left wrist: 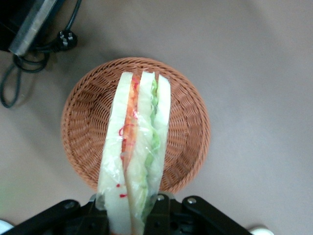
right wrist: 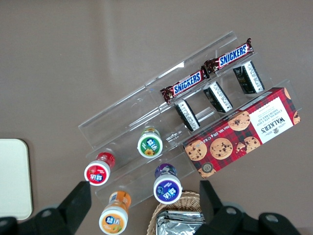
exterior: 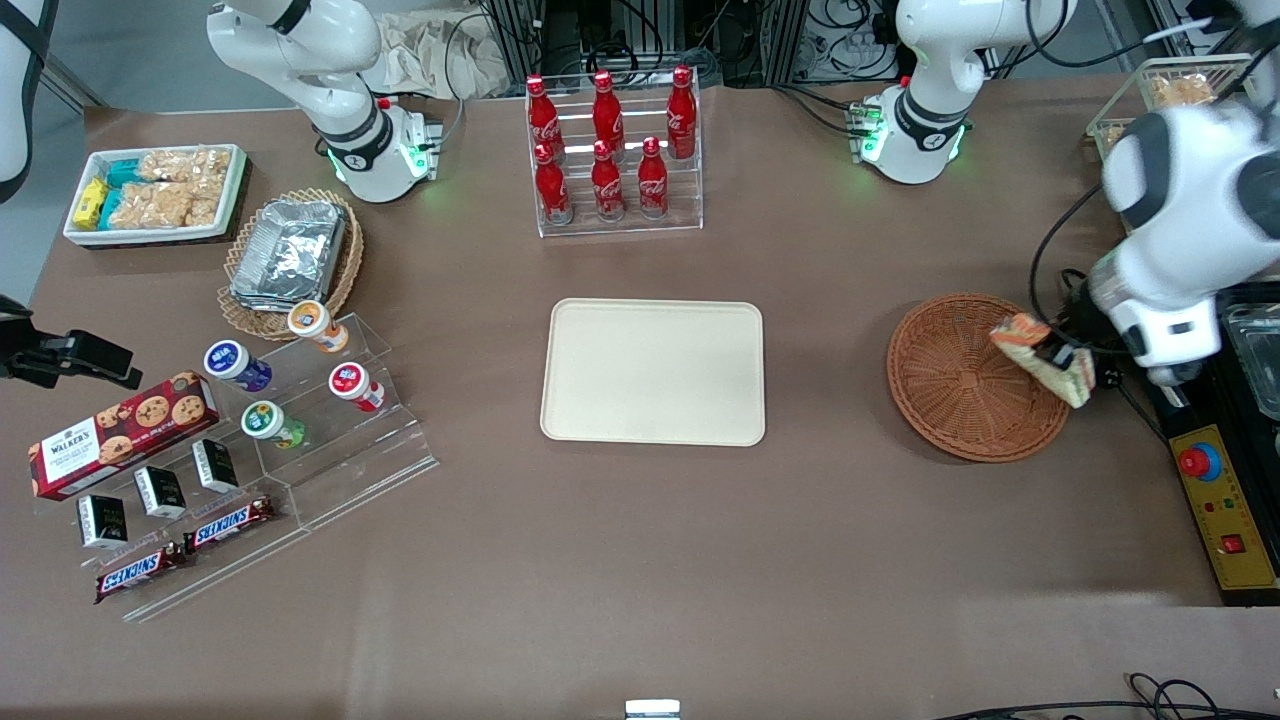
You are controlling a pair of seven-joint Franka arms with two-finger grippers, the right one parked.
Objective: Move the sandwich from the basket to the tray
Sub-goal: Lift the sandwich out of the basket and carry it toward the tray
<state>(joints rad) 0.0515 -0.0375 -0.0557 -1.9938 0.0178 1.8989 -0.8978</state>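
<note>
The clear-wrapped sandwich (exterior: 1040,358) (left wrist: 134,152), white bread with orange and green layers, hangs lifted above the reddish-brown wicker basket (exterior: 975,377) (left wrist: 186,122), over the basket's edge toward the working arm's end. My left gripper (exterior: 1062,362) (left wrist: 128,208) is shut on the sandwich's base, one finger on each bread face. The basket below holds nothing else. The cream tray (exterior: 653,371) lies flat at the table's middle, well away toward the parked arm, with nothing on it.
A rack of red cola bottles (exterior: 612,150) stands farther from the camera than the tray. A black control box (exterior: 1225,500) with a red button, cables and a plug (left wrist: 66,40) lie beside the basket. Snack displays (exterior: 200,440) fill the parked arm's end.
</note>
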